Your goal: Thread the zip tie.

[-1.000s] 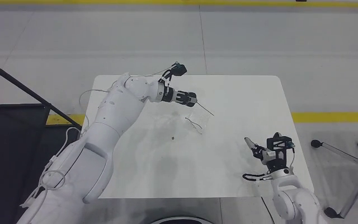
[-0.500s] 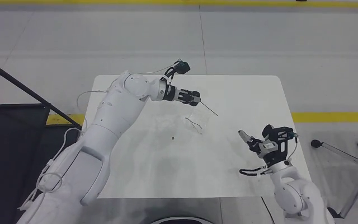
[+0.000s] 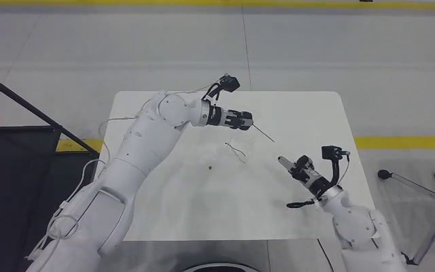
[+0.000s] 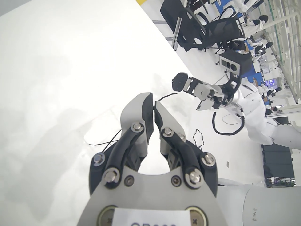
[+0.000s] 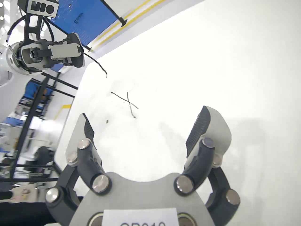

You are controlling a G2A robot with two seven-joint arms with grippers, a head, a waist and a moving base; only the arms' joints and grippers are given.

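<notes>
My left gripper [image 3: 250, 122] [image 4: 154, 105] hovers over the back middle of the white table [image 3: 163, 204], shut on a thin black zip tie [image 3: 264, 133] [image 4: 166, 96] [image 5: 97, 64] whose free end sticks out toward the right. More black zip ties [image 3: 236, 150] [image 5: 128, 102] [image 4: 105, 143] lie crossed on the table just in front of it. Over the front right part of the table is my right gripper [image 3: 283, 162] [image 5: 143, 128], open and holding nothing, pointing toward the left gripper.
A small dark speck [image 3: 210, 167] lies on the table left of the loose ties. The table's right edge [image 3: 353, 149] runs close to the right arm. Chairs [image 4: 211, 31] and a dark frame [image 3: 34, 112] stand beyond the table.
My left gripper has shifted right with the zip tie. My right gripper has swung left and inward over the table, turning toward the left gripper.
</notes>
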